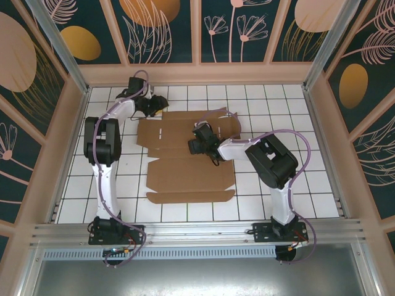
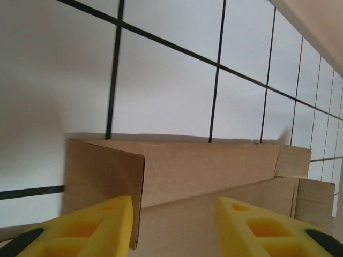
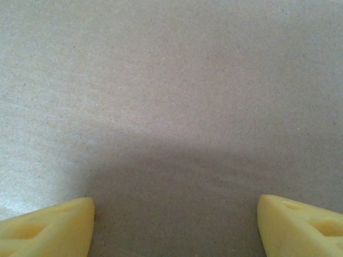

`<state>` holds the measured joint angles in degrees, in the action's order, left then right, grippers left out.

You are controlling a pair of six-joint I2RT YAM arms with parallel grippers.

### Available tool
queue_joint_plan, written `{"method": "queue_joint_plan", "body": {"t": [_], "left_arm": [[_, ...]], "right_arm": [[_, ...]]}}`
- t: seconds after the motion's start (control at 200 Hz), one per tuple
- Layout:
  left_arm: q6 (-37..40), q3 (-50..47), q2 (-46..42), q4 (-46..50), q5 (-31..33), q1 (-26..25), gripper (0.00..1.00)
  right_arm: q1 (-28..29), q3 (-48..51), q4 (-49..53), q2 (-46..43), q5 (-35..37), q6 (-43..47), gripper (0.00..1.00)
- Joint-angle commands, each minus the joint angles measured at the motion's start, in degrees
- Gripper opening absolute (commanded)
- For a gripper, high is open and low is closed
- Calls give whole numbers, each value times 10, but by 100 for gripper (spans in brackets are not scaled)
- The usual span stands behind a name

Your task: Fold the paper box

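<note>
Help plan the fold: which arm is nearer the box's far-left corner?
Left. The left arm reaches that corner of the paper box; right arm is over its middle.

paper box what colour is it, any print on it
Plain brown with no print. The paper box shows best in the top external view.

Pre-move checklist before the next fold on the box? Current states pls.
1. Left gripper partly open: ok.
2. Right gripper open, over the paper box: ok.
3. Far flap lifted off the table: ok.
4. Far flap between left fingers: cannot tell.
5. Right gripper touching the paper box: cannot tell.
6. Near flap folded: not ok, lies flat.
</note>
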<state>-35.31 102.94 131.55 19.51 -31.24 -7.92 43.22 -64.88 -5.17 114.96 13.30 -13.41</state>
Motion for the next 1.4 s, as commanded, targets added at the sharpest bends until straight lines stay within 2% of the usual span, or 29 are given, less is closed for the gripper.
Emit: {"method": "queue_joint_plan", "body": {"t": [0.0,0.175,0.395,0.631,0.761,0.881,1.046,1.396], "left_arm": [[-12,24,33,-1,-10,-6,45],[-5,45,46,16,-3,-9,44],[24,60,-35,55,35,16,46],[76,-83,-155,74,147,58,47],[86,-185,-194,49,185,79,55],[95,-231,-191,21,121,84,62],[115,-245,-166,-3,28,84,62],[125,-271,-116,-26,-16,84,54]], "right_arm": [[-2,26,110,60,-45,-4,78],[-2,25,116,61,-43,-1,78],[-2,19,124,62,-41,7,77],[-2,21,122,66,-48,12,77],[-2,20,121,67,-52,15,77],[-2,19,121,68,-56,19,78],[-2,22,120,68,-61,22,78],[-2,21,123,64,-63,27,78]]}}
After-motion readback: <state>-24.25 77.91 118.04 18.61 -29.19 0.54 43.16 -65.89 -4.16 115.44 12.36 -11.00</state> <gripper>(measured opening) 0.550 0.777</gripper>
